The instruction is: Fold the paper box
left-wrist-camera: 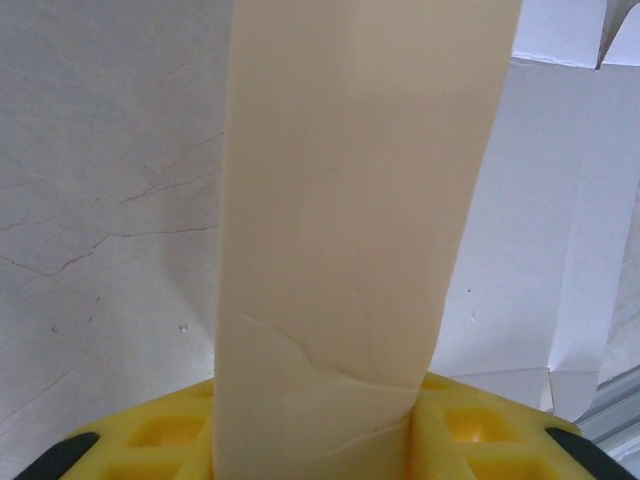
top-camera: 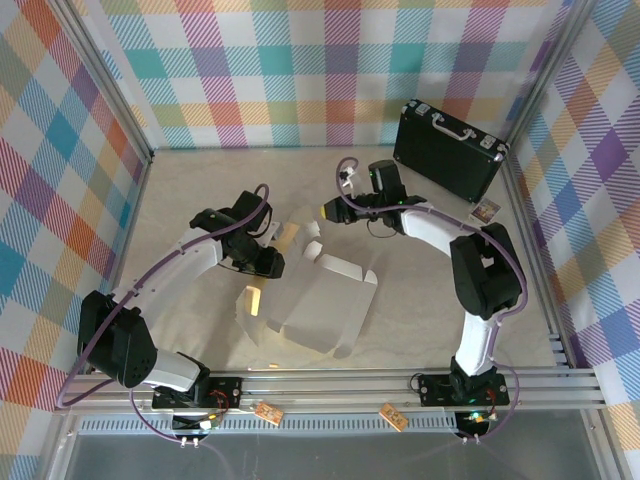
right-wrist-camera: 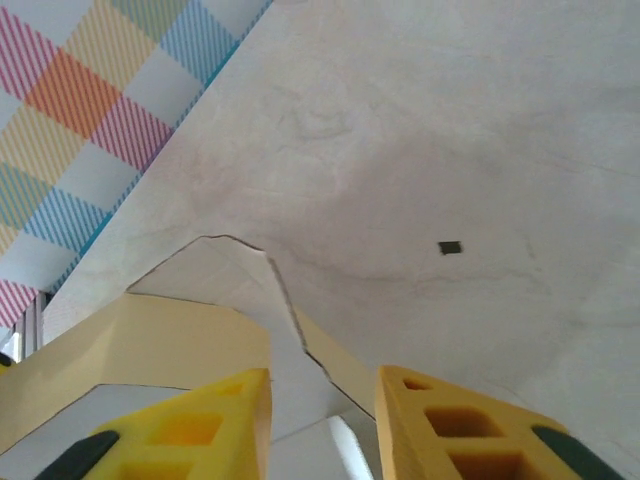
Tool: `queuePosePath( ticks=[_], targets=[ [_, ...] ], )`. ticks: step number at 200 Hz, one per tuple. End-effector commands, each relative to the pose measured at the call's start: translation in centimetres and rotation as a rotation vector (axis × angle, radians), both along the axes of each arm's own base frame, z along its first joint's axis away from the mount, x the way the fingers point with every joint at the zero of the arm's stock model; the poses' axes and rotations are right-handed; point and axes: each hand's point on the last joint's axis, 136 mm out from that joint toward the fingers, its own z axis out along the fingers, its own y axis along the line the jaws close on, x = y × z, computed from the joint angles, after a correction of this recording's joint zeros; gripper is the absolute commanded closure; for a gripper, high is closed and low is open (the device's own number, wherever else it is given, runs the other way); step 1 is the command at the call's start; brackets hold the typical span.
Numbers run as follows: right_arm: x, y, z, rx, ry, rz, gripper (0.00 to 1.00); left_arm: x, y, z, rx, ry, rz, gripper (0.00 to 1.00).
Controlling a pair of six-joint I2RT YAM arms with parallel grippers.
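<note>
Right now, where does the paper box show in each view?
Top external: paper box in the middle, white side up.
Left wrist: its tan flap runs up the centre from the bottom edge.
Right wrist: tan flap at lower left.
Shared landmark: the pale table.

White-and-tan paper box point(top-camera: 325, 310); black briefcase point(top-camera: 445, 150)
</note>
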Motion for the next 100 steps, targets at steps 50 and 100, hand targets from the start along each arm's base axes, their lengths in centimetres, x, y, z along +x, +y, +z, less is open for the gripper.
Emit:
queuePosePath(
  ticks=[50,100],
  targets=[
    [-5.1,0.1,-2.5,-0.011,-0.087,0.348,0.52,-0.3,0.3,1.5,-0.003,-0.036,-0.005,0.66],
    [-3.0,1.9,-3.5,-0.088,-0.161,0.406,0.43,-0.6,0.1,2.1,-0.025,-0.055,-0.03,0.66]
  ],
)
